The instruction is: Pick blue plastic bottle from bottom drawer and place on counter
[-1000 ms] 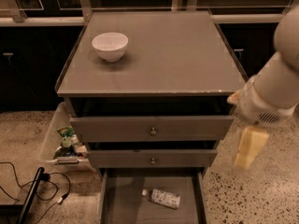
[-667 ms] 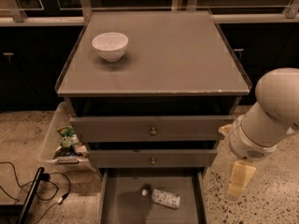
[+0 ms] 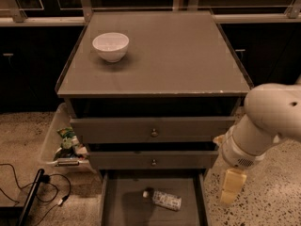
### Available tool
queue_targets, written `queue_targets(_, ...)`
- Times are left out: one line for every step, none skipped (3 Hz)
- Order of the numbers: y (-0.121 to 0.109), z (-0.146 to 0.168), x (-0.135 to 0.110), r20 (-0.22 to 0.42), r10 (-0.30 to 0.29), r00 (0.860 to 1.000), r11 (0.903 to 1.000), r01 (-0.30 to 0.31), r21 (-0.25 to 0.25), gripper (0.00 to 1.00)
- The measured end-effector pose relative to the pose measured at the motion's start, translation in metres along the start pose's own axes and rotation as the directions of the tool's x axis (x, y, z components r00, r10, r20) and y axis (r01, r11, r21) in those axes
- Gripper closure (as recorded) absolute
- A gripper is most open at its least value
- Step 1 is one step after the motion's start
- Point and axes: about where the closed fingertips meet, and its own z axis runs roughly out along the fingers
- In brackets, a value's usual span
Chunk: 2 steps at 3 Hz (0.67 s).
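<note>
- Room was dim, with a speckled floor (image 3: pixel 277 201) and dark cabinets behind.
- Grey counter (image 3: pixel 178 55) had a chipped front edge; white bowl (image 3: pixel 111 46) sat back-left.
- Bottom drawer (image 3: pixel 127 206) stood open.
- Gripper (image 3: pixel 231 192) hung right of that drawer, over the floor; it was open.
- Blue plastic bottle (image 3: pixel 163 199) lay on its side mid-drawer.

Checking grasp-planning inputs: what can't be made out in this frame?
All camera view.
bottom drawer: front end cut off by the lower edge.
blue plastic bottle: label print too small to read.
top drawer: inside dark, shadowed by the counter.
gripper, hanging right of the bottom drawer above the floor: its arm cut off by the right edge.
</note>
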Motion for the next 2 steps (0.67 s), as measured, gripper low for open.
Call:
queue_targets(0.003, 0.082, 0.009, 0.010, 0.013, 1.000, 0.9975, -0.012, -0.069, 0.00)
queue_targets(-0.001, 0.154, 0.014, 0.056, 0.022, 0.998, 0.9967, -0.018, -0.079, 0.00)
